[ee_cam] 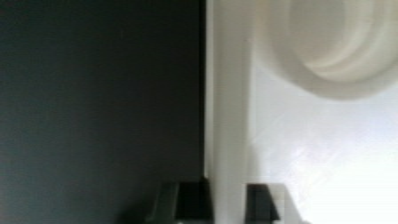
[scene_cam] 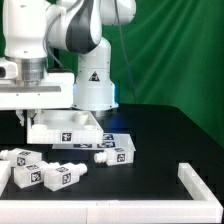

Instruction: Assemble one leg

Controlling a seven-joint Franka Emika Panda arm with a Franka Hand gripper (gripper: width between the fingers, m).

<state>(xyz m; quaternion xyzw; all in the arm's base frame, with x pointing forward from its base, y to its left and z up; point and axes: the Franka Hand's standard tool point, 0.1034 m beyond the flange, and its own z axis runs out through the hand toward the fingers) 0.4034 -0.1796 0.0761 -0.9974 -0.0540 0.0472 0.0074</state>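
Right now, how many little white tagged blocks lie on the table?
4 legs: one, another and a third clustered at the exterior view's lower left, a fourth nearer the middle. More could hide behind the panel.

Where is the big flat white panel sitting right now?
In the exterior view the panel is held above the black table toward that view's left, just below the gripper, with loose legs lying in front of it.
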